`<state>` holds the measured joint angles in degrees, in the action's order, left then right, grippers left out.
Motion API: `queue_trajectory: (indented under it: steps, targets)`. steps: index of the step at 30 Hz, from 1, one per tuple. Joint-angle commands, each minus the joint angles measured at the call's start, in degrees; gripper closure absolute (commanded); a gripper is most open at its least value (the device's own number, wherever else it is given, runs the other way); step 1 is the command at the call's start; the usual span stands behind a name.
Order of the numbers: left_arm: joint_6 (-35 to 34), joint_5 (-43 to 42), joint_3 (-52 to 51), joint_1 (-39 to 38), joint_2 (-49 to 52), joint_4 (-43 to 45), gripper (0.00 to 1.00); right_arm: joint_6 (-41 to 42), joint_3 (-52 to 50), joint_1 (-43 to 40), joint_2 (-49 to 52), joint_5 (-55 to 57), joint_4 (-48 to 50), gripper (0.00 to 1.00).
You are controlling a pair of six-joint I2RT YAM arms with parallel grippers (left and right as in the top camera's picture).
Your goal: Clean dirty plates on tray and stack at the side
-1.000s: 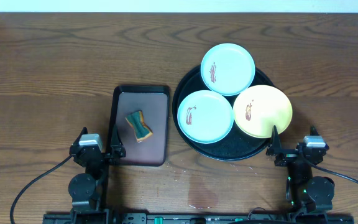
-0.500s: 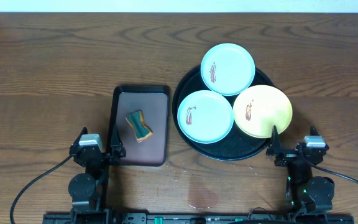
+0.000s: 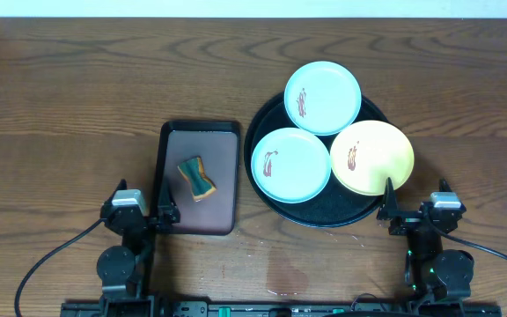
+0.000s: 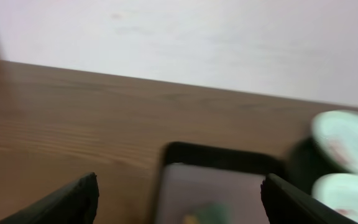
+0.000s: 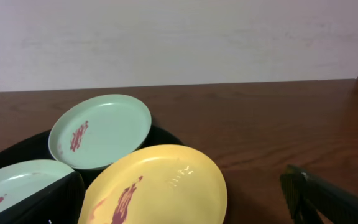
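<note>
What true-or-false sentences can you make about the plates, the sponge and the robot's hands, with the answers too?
1. The far blue plate, the near blue plate and the yellow plate all sit on the black tray. True.
2. The yellow plate is clean. False: it has a reddish-brown smear, like both blue ones.
3. The sponge lies in the brown rectangular tray. True.
4. The right gripper holds a plate. False: it is open and empty, and so is the left gripper.
</note>
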<state>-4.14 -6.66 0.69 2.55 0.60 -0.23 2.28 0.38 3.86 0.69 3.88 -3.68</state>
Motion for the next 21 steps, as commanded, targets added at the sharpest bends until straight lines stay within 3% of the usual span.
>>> queue_trajectory:
  steps: [1,3,7,9,10,13,16,19,20,21]
  targets:
    - [-14.2,-24.6,-0.4,0.2,-0.4,-0.6,0.16,-0.8,-0.1,-0.4,-0.3,0.6,-0.2,0.01]
    - [-19.4,-32.2,-0.4,0.2,-0.4,-0.3,0.16,-0.8,-0.1,-0.4,-0.3,0.6,-0.2,0.01]
    - [-32.8,-34.0,-0.4,0.2,-0.4,6.5,0.16,-0.8,-0.1,-0.4,-0.3,0.6,-0.2,0.01]
    - [-37.0,-36.0,-0.4,0.2,-0.4,16.8,0.16,-0.8,-0.1,-0.4,-0.3,0.6,-0.2,0.01]
    - [-36.9,-37.5,-0.4,0.2,-0.4,30.3,0.16,-0.8,-0.1,-0.4,-0.3,0.6,-0.2,0.01]
    - [-35.9,-36.9,1.0,0.3,-0.3,40.9,0.16,-0.8,-0.1,-0.4,-0.3,0.6,-0.2,0.01]
    - [-31.6,-35.7,5.5,0.3,0.5,36.9,0.16,-0.8,-0.1,-0.4,-0.3,0.6,-0.2,0.01]
    - [-23.5,-35.7,12.3,0.3,4.0,25.3,0.16,-0.8,-0.1,-0.4,-0.3,0.6,-0.2,0.01]
    - [-17.6,-34.4,19.3,0.3,9.0,13.2,0.16,-0.8,-0.1,-0.4,-0.3,0.6,-0.2,0.01]
    - [-16.0,-33.7,22.3,0.3,11.3,8.9,0.16,-0.8,-0.1,-0.4,-0.3,0.6,-0.2,0.01]
